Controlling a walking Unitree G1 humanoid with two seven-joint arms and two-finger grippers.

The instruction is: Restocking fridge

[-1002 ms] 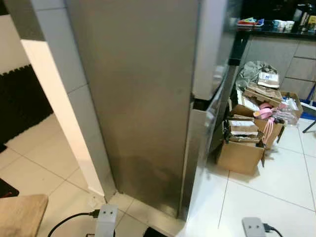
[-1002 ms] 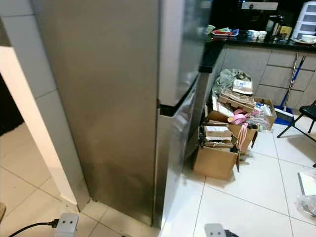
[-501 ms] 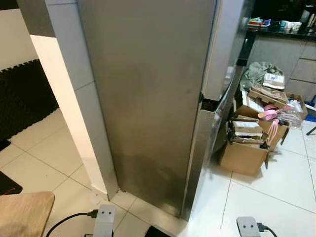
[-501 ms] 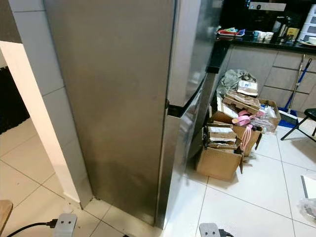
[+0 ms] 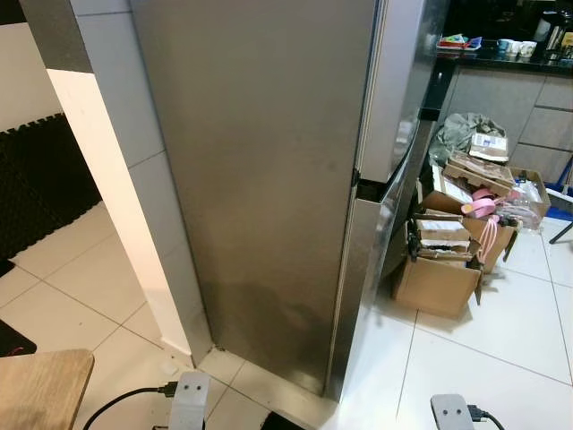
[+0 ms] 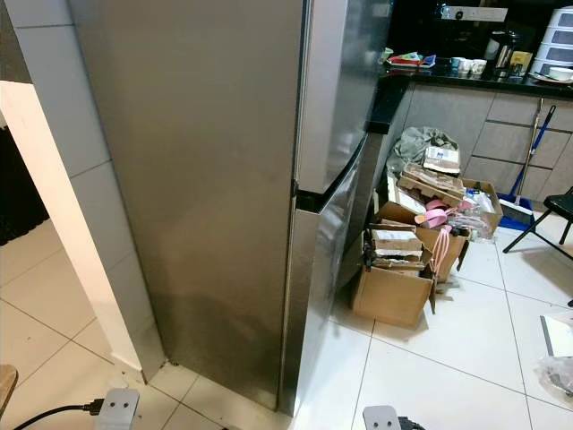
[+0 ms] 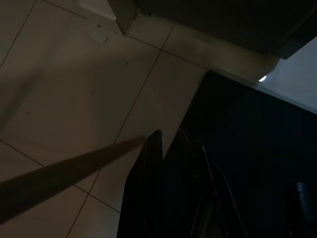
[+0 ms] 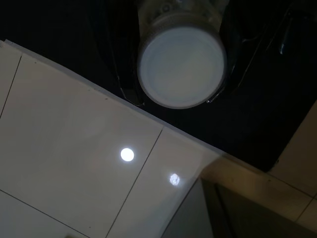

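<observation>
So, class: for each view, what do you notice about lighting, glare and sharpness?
Eye views: bright and sharp, with soft sheen on the fridge side. Left wrist view: very dark, a long shadow across the floor tiles. Right wrist view: dim, two glare spots on the tiles, a pale round container lit.

One fridge (image 5: 269,179), several cardboard boxes (image 5: 439,282), two doors.

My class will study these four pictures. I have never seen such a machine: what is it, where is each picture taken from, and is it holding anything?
It is a walking humanoid robot with two arms. The two wide pictures come from cameras in its head: a tall stainless steel fridge, doors shut, and open brown cardboard boxes on the white tiled floor. The dark pictures come from wrist cameras. The left gripper hangs over the floor. The right gripper holds a round white-capped container.
</observation>
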